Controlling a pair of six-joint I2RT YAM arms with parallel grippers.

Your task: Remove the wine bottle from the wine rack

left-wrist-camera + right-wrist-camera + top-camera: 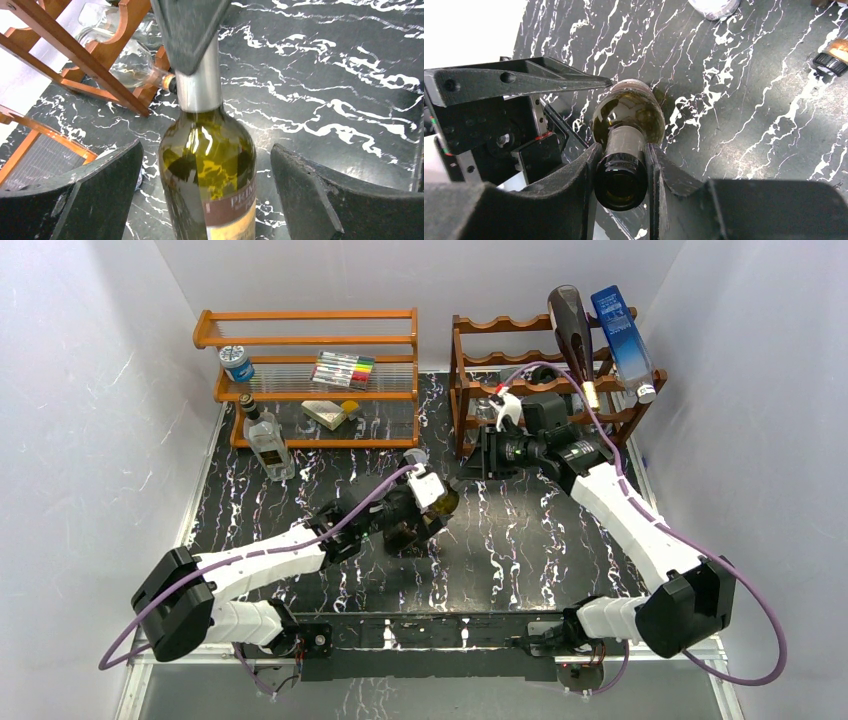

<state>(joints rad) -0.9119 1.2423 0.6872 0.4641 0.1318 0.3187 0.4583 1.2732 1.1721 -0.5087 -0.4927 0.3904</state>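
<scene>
Right hand (622, 167) clenched on wine bottle (207, 165) neck | left hand (205, 160) released, flanking its body | I fear neck-only grip lets it pivot, striking desk (325, 75).

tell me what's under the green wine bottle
Only the black marbled table shows beneath the wine bottle. Its base is hidden, so whether it touches the table cannot be told. The right tool grips its neck.

A lab test cell is indicated: a black marbled table (530, 540) is boxed in by plain white walls (80, 390)
</scene>
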